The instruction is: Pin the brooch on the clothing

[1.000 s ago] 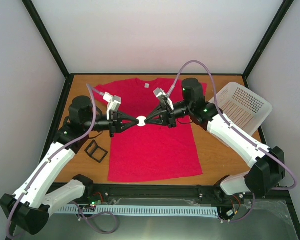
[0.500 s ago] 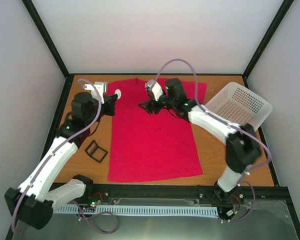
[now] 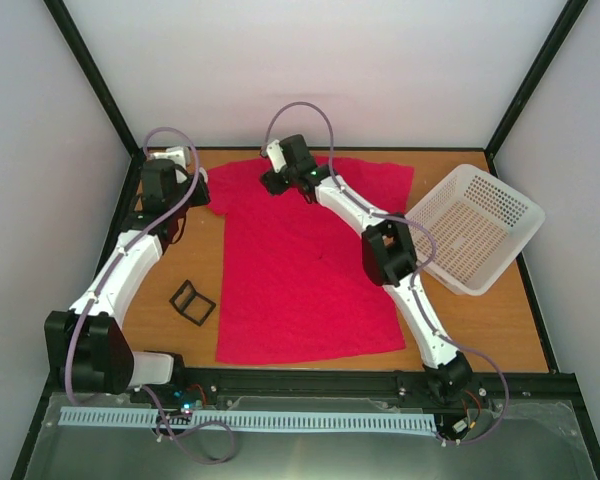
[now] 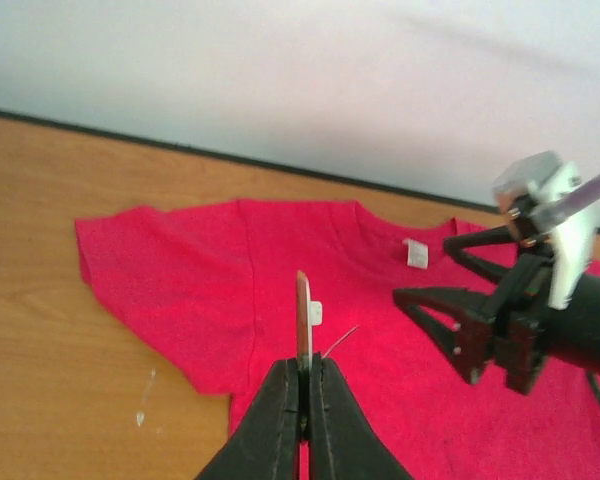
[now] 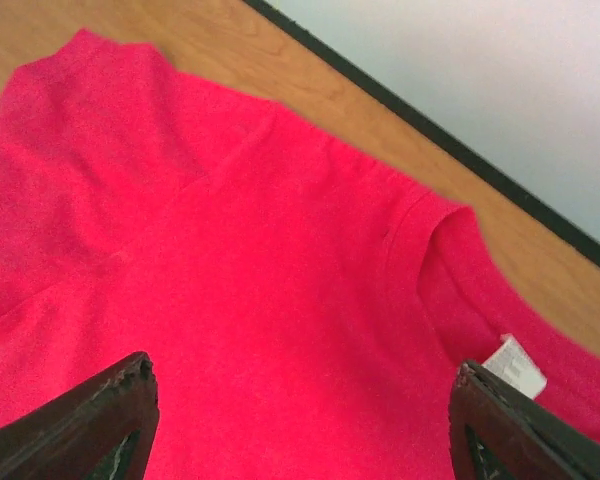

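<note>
The clothing, a crimson T-shirt (image 3: pixel 300 265), lies flat on the wooden table, neck toward the back wall. My left gripper (image 4: pixel 305 368) is shut on the brooch (image 4: pixel 303 312), which is seen edge-on as a thin pale disc with its pin wire sticking out. It hovers above the shirt's left sleeve (image 4: pixel 150 265). From above, the left gripper (image 3: pixel 198 190) sits at the back left. My right gripper (image 3: pixel 268 183) is open above the shirt (image 5: pixel 230 270), just left of the collar, with nothing between its fingers (image 5: pixel 90 425). The white neck label (image 5: pixel 515 366) shows beside it.
A small black frame-like case (image 3: pixel 192 302) lies on the table left of the shirt. A white perforated basket (image 3: pixel 475 225) stands tilted at the right. The black frame posts and the back wall are close behind both grippers.
Both grippers met at the brooch over the shirt's middle a second ago. The right one has opened and moved back to the collar. The left carried the brooch to the back left.
</note>
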Robot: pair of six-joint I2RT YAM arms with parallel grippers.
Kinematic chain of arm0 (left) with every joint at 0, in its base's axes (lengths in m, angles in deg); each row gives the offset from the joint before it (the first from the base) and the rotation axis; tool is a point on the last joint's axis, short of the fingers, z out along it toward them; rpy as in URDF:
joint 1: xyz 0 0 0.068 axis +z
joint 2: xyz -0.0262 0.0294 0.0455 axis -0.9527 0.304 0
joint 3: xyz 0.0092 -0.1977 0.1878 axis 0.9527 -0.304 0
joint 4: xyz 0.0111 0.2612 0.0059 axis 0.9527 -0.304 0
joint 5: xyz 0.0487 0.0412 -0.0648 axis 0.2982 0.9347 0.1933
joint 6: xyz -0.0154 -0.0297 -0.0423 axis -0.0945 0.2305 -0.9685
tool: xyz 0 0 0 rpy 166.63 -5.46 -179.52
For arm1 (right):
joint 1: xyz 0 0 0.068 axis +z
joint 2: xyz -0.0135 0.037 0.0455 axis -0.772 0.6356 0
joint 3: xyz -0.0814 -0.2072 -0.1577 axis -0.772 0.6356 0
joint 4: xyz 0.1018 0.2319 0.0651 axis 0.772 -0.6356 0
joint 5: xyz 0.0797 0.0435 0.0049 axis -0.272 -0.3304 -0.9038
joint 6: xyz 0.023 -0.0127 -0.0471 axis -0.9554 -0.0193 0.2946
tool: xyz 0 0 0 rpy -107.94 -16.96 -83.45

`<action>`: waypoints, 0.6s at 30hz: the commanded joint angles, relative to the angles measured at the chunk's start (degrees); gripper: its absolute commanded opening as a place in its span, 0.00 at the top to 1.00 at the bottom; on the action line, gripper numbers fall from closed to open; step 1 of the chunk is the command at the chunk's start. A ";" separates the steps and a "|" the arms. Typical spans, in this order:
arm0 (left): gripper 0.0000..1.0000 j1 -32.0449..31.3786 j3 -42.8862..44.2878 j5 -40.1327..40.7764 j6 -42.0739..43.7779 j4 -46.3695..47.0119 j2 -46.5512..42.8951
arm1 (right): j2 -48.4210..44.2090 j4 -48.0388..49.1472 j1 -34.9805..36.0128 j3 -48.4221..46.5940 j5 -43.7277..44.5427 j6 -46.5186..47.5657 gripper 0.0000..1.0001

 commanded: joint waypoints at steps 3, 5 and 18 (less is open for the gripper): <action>0.99 0.77 3.32 -0.08 3.91 4.57 0.76 | 9.44 -14.89 0.42 -16.36 4.27 -1.14 0.20; 0.99 0.98 1.75 -1.17 3.62 5.69 0.46 | 8.19 -12.76 0.44 -13.35 4.87 -2.75 0.21; 0.99 1.96 0.81 -8.41 2.18 6.20 1.35 | 14.77 -14.18 1.95 -18.57 6.46 -7.81 0.25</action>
